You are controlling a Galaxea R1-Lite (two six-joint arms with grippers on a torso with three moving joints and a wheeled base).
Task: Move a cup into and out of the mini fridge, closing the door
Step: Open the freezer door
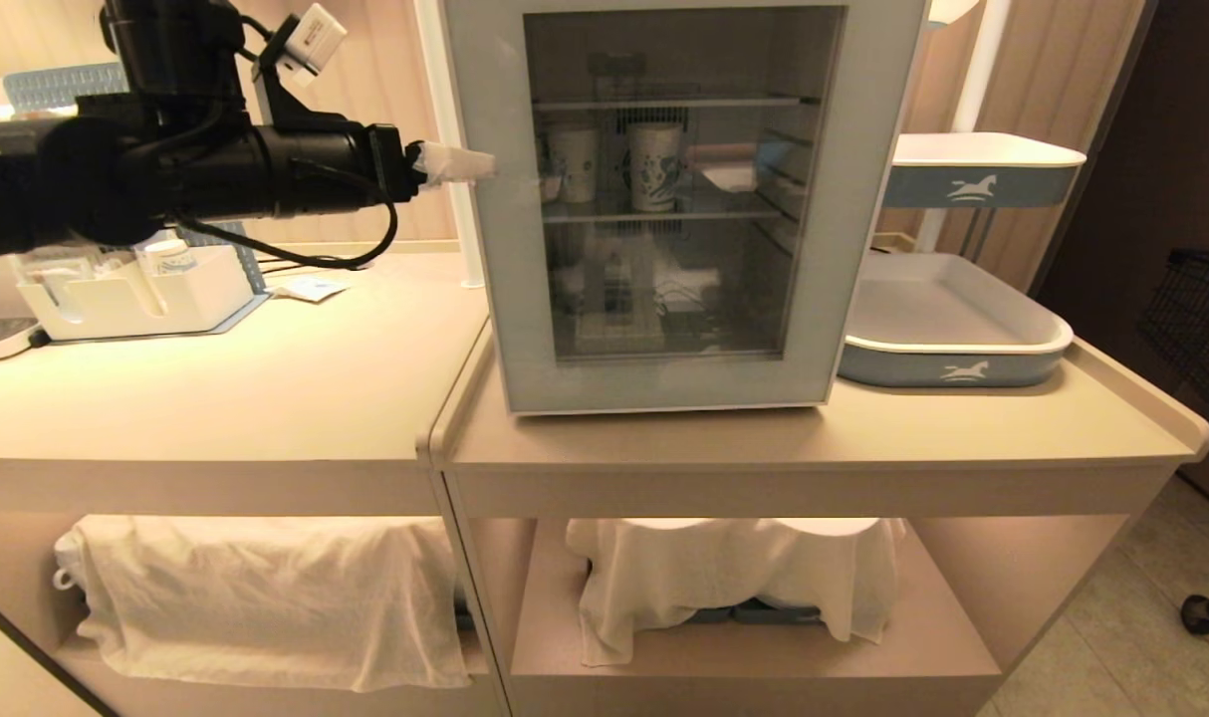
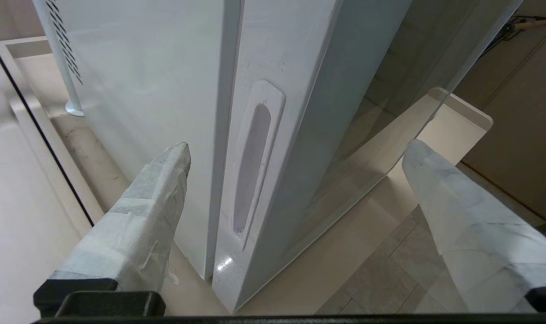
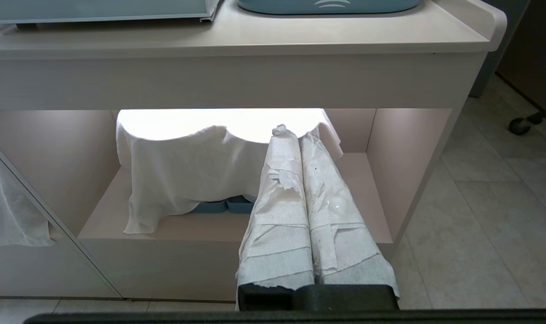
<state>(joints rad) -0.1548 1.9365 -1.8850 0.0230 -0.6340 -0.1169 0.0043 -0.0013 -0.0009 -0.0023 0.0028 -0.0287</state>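
My left gripper (image 2: pixel 295 180), its two paper-wrapped fingers (image 2: pixel 142 220) spread wide and holding nothing, straddles the handle-side edge of the boxy white mini fridge (image 1: pixel 664 199) on the pale beige counter (image 1: pixel 266 378). In the left wrist view, one finger lies along the fridge's white side wall, the other out in front of the tall glass door (image 1: pixel 495 249) with its wide grey-blue frame; between them runs the long recessed grip slot (image 2: pixel 252 171) in the door's edge.

The door looks shut or very nearly so. Behind the glass, the small white paper cup with the blue swirling print (image 1: pixel 656 164) stands upright on the middle shelf, beside a second white cup (image 1: pixel 575 161).

My right gripper (image 3: pixel 300 198), fingers pressed together on nothing, hangs parked low, facing the white cloth (image 3: pixel 187 180) draped in the counter's open bay.

I judge this the opening step before retrieval: next I must hook a fingertip into the slot and swing the door outward without dragging the fridge. Beyond the fridge rests a blue-and-white tray (image 1: pixel 953 329).
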